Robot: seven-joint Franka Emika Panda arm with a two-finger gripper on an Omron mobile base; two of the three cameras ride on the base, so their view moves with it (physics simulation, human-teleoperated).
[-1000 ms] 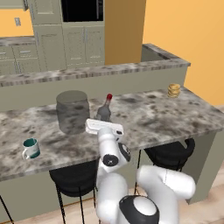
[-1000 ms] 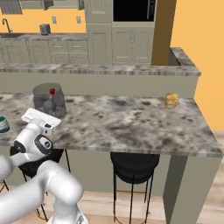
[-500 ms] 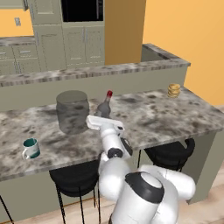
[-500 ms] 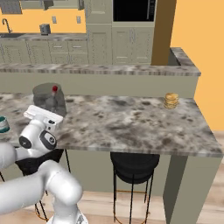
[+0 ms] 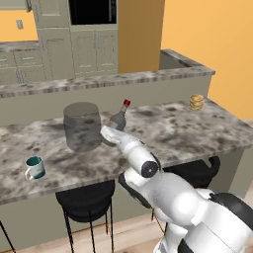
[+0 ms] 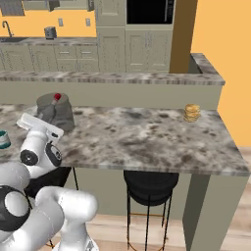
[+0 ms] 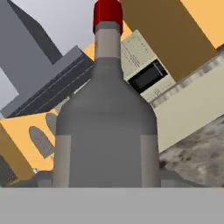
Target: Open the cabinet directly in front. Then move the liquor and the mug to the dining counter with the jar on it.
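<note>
The liquor (image 5: 118, 119), a clear-grey bottle with a red cap, leans tilted just above the dining counter (image 5: 188, 128), right beside the big grey jar (image 5: 81, 126). My gripper (image 5: 112, 132) is shut on its lower body. In the hand view the liquor (image 7: 105, 131) stands very close between the fingers. From the right base view the liquor (image 6: 49, 110) overlaps the jar (image 6: 62, 113). The white and teal mug (image 5: 34, 168) stands at the counter's near left, and its edge also shows as the mug (image 6: 3, 139). The cabinet is in view.
A small stack of yellow-brown discs (image 5: 196, 102) sits at the counter's far right end. A raised ledge (image 5: 123, 79) runs behind the counter. Black stools (image 5: 84, 200) (image 6: 149, 184) stand under the front edge. An orange wall closes the right side.
My arm has folded closer to the base and the hand has crept a little up and left. The bottle in it has tipped slightly, its cap moving up and right.
</note>
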